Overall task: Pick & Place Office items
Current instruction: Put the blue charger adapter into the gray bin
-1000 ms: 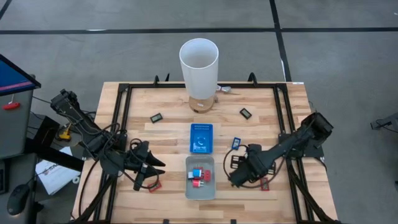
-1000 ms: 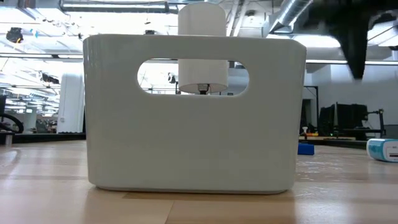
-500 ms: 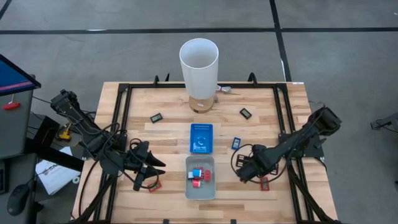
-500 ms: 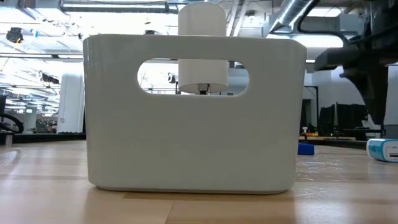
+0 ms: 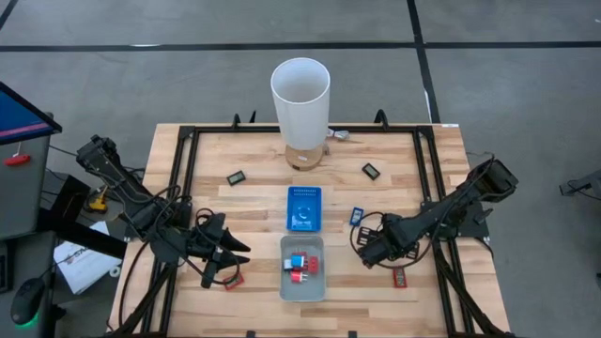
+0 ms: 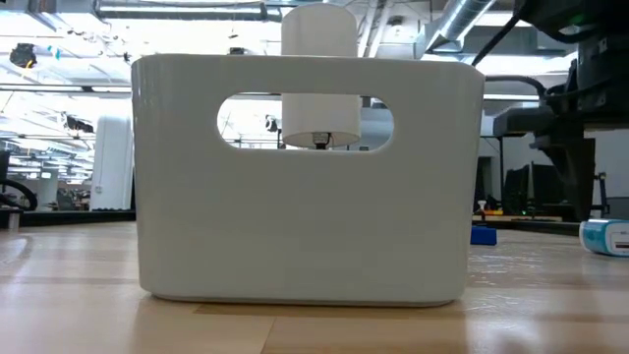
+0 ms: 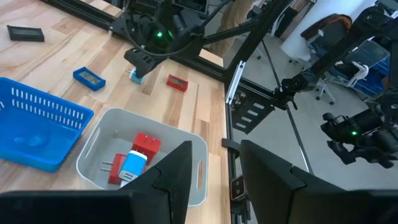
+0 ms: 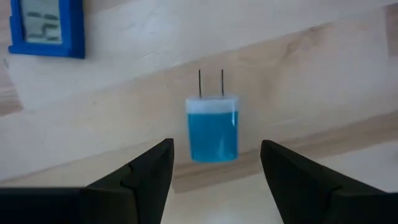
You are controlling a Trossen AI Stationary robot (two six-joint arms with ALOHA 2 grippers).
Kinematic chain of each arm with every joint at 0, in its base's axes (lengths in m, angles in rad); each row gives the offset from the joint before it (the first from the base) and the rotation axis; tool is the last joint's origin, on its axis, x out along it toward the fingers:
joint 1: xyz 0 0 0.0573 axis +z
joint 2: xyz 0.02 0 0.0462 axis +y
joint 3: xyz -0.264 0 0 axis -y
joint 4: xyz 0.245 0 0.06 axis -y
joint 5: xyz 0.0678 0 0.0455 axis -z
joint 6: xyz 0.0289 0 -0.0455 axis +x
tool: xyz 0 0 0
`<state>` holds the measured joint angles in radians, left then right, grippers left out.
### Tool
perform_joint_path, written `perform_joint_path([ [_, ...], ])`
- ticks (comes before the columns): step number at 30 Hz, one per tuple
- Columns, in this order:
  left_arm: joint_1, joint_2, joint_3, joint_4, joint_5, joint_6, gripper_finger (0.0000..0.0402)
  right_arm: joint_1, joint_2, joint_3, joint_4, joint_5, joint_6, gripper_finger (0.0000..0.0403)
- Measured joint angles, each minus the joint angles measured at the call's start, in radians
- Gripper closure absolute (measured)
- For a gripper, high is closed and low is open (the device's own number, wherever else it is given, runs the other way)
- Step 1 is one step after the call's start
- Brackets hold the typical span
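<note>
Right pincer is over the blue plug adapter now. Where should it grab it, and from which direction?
Grip the blue plug adapter across its two long flat sides, mid-body, coming straight down. It lies flat on the table, its two prongs sticking out of the pale end, so stay clear of that end. The open right pincer is already lined up with the body between its fingers; a straight descent looks likely to work.

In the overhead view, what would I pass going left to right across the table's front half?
Left tool → red item → pale grey tray holding red and blue pieces → right tool → another red item.
</note>
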<state>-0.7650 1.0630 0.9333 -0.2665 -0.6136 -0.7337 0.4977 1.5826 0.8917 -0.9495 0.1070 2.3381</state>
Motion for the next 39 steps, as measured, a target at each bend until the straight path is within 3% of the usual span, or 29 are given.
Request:
perform_joint_path([
  [7,0.000,0.000,0.000,-0.001,0.000,0.000,0.0270,-0.016,0.000,-0.084,0.126,0.001,-0.004,0.0169],
  [15,0.000,0.000,0.000,-0.002,0.000,-0.003,0.0270,-0.016,0.000,-0.099,0.145,0.000,-0.008,0.0173],
  [21,0.000,0.000,0.000,-0.002,0.000,-0.002,0.0270,-0.016,0.000,-0.099,0.143,0.007,-0.009,0.0204],
  [30,0.007,0.000,0.000,-0.002,0.000,-0.001,0.0270,-0.012,0.000,-0.098,0.141,0.038,-0.019,0.0283],
  [39,0.007,0.000,0.000,-0.002,0.000,-0.002,0.0270,0.059,0.001,0.005,0.118,0.123,-0.024,0.0285],
])
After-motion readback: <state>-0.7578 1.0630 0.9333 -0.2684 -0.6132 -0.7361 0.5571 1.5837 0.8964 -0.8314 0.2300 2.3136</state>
